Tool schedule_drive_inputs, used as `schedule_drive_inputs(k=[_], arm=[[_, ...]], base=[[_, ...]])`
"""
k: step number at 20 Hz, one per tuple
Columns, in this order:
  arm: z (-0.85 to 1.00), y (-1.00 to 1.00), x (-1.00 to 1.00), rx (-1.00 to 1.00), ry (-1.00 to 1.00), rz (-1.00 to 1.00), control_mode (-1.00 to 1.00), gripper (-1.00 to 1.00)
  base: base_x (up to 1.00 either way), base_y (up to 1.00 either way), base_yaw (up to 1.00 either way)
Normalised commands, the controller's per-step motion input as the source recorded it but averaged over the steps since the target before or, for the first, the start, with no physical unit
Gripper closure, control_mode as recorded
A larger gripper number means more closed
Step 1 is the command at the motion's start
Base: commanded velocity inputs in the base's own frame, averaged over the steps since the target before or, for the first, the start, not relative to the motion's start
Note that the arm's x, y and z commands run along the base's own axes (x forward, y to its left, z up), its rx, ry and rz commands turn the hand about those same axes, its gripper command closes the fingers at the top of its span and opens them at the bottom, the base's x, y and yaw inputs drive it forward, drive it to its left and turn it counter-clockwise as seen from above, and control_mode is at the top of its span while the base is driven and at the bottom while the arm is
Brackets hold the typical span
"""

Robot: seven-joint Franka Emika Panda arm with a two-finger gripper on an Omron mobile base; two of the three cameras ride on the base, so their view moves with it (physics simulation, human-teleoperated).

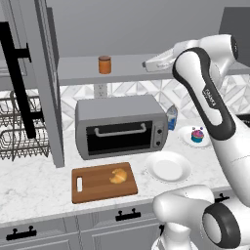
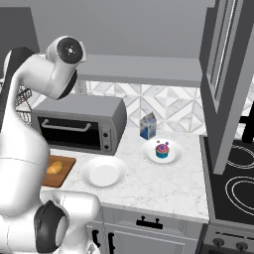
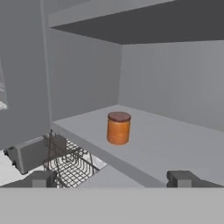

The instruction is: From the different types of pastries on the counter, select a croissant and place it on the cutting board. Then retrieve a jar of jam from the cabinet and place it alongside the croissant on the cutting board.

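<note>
- Where the cabinet [image 1: 49,97] stands open, the jar [image 1: 104,64] sits upright on its grey shelf [image 1: 127,66]: a short orange-brown cylinder with a darker brown lid, alone, well clear of the walls.
- Gripper [image 3: 112,178] faces the jar from a distance, jaws spread wide and holding nothing; the jar [image 3: 118,127] shows between the two fingertips [image 3: 41,178], farther back.
- Croissant [image 1: 118,176], small and golden, lies on the board [image 1: 93,188] toward its right end, on the worktop [image 1: 29,195] before the toaster oven [image 1: 122,127].
- Cupcake [image 2: 161,149] rests on a white plate [image 2: 149,153] near a carton [image 2: 148,125].
</note>
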Motion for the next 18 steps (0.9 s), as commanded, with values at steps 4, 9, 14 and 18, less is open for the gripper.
schedule_drive_inputs(k=[4, 9, 14, 18], arm=[[-0.06, 0.13, 0.35, 0.00, 0.00, 0.00, -1.00, -1.00], [0.00, 0.00, 0.04, 0.00, 0.00, 0.00, -1.00, -1.00], [-0.18, 0.16, 0.10, 0.00, 0.00, 0.00, -1.00, -1.00], [-0.14, 0.20, 0.10, 0.00, 0.00, 0.00, -1.00, -1.00]], base=[[0.00, 0.00, 0.00], [0.00, 0.00, 0.00], [0.00, 0.00, 0.00], [0.00, 0.00, 0.00]])
